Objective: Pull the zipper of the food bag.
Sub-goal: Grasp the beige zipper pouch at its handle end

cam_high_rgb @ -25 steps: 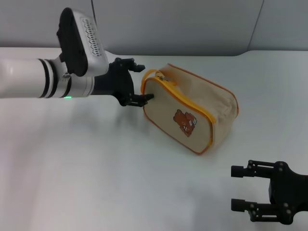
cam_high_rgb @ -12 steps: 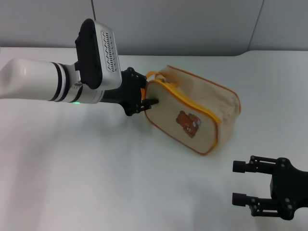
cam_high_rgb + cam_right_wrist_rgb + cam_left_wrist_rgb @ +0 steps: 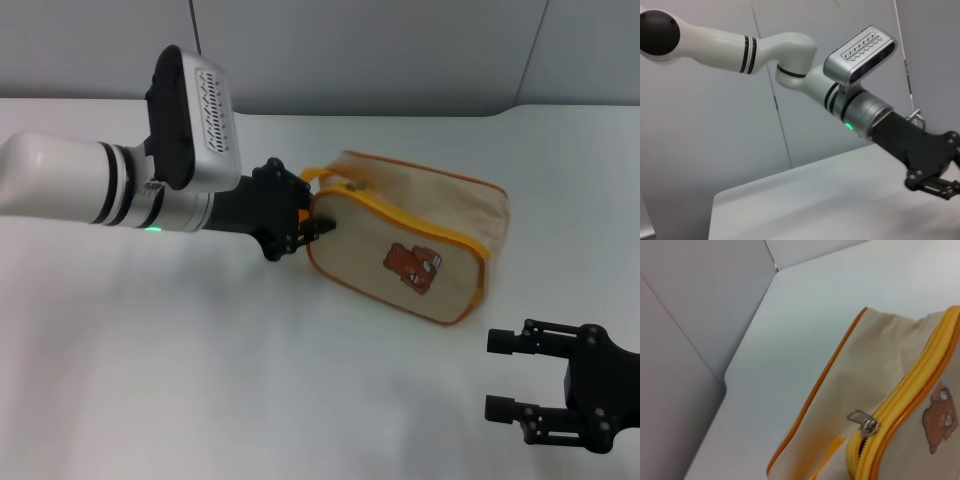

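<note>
The food bag (image 3: 420, 225) lies on the white table, beige with orange piping and a brown bear print (image 3: 412, 265) facing me. Its yellow zipper (image 3: 420, 228) runs along the top front edge, with the silvery pull tab (image 3: 352, 186) near the left end. My left gripper (image 3: 305, 200) is closing and sits against the bag's left end, beside the orange loop handle (image 3: 318, 176). The left wrist view shows the pull tab (image 3: 862, 420) and the zipper track (image 3: 907, 390) close up. My right gripper (image 3: 497, 374) is open and empty at the front right.
The white table (image 3: 200, 380) stretches to the left and front of the bag. A grey panelled wall (image 3: 400, 50) stands behind the table. The right wrist view shows my left arm (image 3: 790, 50) and its gripper (image 3: 935, 175) over the table.
My left gripper has moved right against the bag's left end. The bag has slid right and turned, its long side now more square to me. The right gripper has barely shifted.
</note>
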Robot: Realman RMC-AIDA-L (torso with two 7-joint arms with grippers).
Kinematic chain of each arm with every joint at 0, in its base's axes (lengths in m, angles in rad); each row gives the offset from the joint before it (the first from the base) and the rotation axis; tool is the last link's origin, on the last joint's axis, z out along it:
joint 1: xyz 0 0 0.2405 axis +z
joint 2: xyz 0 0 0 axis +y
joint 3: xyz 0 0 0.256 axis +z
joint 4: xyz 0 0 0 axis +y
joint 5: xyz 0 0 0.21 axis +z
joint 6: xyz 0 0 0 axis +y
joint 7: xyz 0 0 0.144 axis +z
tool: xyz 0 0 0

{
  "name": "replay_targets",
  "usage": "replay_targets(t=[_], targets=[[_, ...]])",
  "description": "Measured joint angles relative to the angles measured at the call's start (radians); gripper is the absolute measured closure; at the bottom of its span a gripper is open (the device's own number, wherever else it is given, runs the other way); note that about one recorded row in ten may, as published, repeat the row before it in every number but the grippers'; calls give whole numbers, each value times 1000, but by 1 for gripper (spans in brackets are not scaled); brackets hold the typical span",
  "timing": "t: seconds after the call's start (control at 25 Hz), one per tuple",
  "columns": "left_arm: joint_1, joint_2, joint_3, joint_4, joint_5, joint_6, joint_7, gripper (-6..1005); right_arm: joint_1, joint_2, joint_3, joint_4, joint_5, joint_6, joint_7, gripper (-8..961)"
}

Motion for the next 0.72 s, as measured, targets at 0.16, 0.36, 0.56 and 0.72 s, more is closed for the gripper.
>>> replay_targets(t=[0.16,0.36,0.56,0.72], targets=[[48,2,-15,38,-1,93,-56,819,0,0,15,-1,0,-1,0,307],[139,2,-102,106,-2,275,-111,842,19,-2,79,0,0,-55,29,313],[193,-5,-172,115,-6,365,-117,865,86,-10,128,-3,0,-108,224,318],[236,-6,-189,110,-61,421,-122,893,164,-15,131,-7,1,-92,513,323]])
